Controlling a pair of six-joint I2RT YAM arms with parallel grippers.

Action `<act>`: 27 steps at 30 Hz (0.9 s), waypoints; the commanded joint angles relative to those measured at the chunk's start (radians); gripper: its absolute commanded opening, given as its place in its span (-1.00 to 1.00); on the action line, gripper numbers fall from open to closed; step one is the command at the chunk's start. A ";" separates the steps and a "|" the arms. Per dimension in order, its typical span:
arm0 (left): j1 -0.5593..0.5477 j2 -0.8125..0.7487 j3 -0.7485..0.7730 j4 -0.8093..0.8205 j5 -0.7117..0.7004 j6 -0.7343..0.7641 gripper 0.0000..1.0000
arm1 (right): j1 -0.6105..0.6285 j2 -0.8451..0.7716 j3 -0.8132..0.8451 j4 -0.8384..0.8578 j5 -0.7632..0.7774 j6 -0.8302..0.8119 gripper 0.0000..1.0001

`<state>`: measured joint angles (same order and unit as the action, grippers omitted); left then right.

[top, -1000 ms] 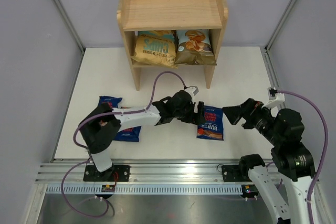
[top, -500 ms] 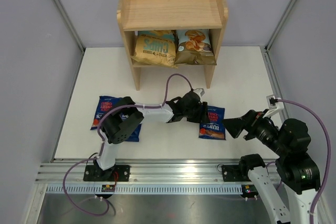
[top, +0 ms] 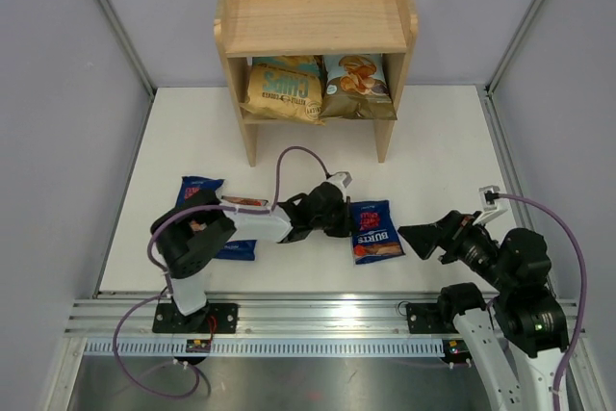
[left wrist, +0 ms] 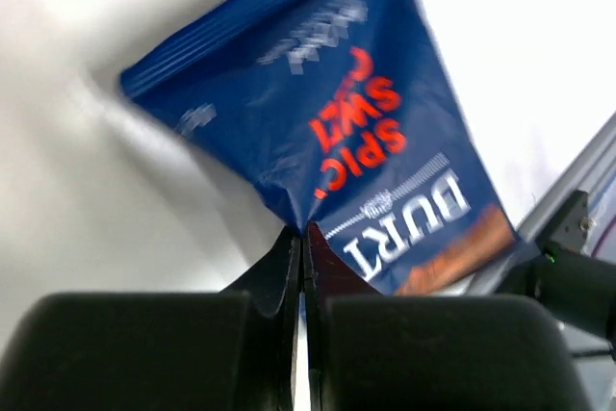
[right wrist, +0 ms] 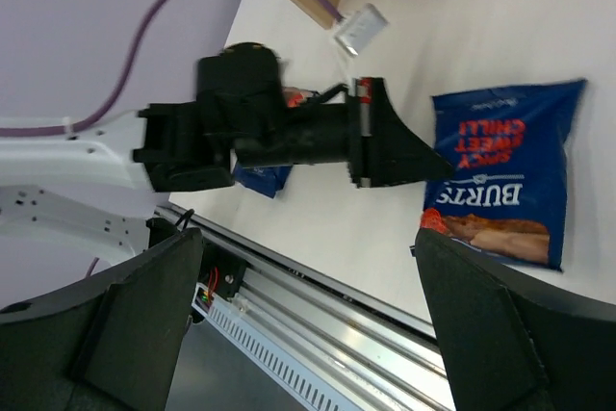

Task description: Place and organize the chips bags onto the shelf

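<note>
The left tool [left wrist: 302,238] is pinching the crinkled edge of a glossy dark-blue Burts bag [left wrist: 346,132] resting on the white tabletop [top: 443,141] in front of the pale wooden shelf [top: 318,21]. The right tool [top: 412,243] is hovering just beside it, gaping wide.

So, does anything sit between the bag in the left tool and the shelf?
Nothing visible does: only bare table lies between the Burts bag, pinched at its edge by the left tool, and the shelf.
</note>
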<state>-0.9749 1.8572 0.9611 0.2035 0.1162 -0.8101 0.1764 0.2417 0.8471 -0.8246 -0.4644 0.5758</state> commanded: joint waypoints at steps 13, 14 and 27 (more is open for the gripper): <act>-0.015 -0.611 -0.314 0.156 -0.334 0.011 -1.00 | -0.002 0.005 -0.445 0.482 -0.330 0.381 0.91; -0.030 -0.657 -0.320 0.152 -0.352 0.028 -1.00 | -0.002 0.007 -0.466 0.568 -0.344 0.418 0.90; -0.209 -0.787 -0.346 0.312 -0.431 0.279 -1.00 | -0.002 0.100 -0.526 0.926 -0.318 0.641 0.80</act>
<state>-1.1454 1.0706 0.5766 0.3992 -0.2588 -0.6334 0.1764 0.3111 0.2951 -0.0383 -0.7788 1.1664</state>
